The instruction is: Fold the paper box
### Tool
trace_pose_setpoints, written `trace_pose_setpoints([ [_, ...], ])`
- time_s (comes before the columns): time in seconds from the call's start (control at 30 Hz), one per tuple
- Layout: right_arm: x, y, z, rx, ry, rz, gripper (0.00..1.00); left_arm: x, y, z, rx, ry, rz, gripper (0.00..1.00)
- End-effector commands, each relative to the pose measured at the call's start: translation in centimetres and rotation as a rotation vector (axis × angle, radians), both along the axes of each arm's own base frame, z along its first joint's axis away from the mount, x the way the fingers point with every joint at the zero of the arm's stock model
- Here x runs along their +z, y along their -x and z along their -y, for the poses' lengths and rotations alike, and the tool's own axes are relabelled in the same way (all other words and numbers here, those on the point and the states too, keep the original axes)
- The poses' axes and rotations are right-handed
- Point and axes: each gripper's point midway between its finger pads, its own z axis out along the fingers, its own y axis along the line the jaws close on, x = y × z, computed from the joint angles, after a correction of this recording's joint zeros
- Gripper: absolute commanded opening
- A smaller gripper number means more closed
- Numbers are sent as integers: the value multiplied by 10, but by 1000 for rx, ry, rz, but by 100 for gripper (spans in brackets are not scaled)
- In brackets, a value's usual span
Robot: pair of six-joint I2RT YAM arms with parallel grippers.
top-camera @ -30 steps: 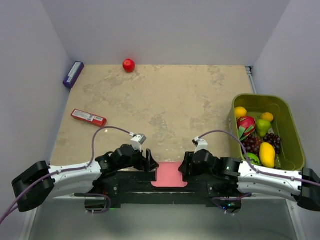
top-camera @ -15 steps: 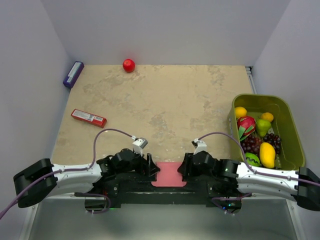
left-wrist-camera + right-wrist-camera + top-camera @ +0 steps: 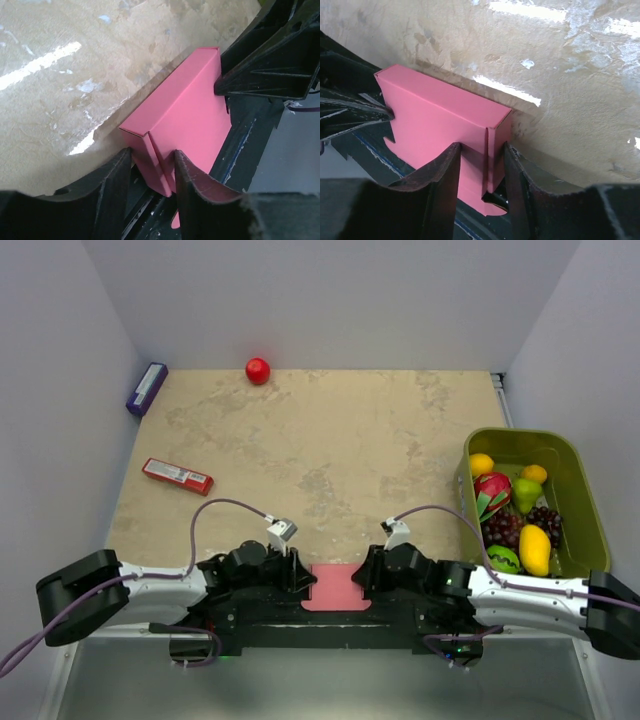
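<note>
The pink paper box (image 3: 335, 587) lies partly folded at the table's near edge, over the black arm mount. My left gripper (image 3: 297, 575) is at its left end and my right gripper (image 3: 360, 575) at its right end. In the left wrist view the paper box (image 3: 185, 105) shows a folded-up side wall, and the left gripper (image 3: 152, 157) has both fingers pressed on that end. In the right wrist view the paper box (image 3: 440, 115) has its upright end wall and corner flap pinched by the right gripper (image 3: 482, 150). A curved tab hangs below.
A red ball (image 3: 258, 370) sits at the far edge and a purple box (image 3: 146, 389) at the far left. A red bar packet (image 3: 177, 475) lies on the left. A green bin (image 3: 580, 455) with fruit stands at the right. The black mount (image 3: 330, 625) spans the near edge.
Both grippers have barely moved at the box's ends. Their jaws have narrowed from wide open onto the box.
</note>
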Motion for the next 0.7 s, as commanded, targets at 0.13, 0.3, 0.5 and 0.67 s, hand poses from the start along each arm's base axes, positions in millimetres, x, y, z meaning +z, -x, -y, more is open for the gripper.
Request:
trace_pose_setpoints([
  [0.13, 8, -16, -6, -69, -39, 57, 29, 19, -13, 10, 52, 86, 41, 36],
  [0.3, 14, -34, -7, -113, 14, 122, 25, 17, -29, 8, 125, 42, 68, 34],
  [0.5, 12, -60, -23, -95, 107, 170, 26, 9, -62, -10, 247, -10, 54, 32],
  [0.67, 9, -87, -36, -61, 94, 150, 32, 9, -88, -17, 301, -73, 92, 32],
])
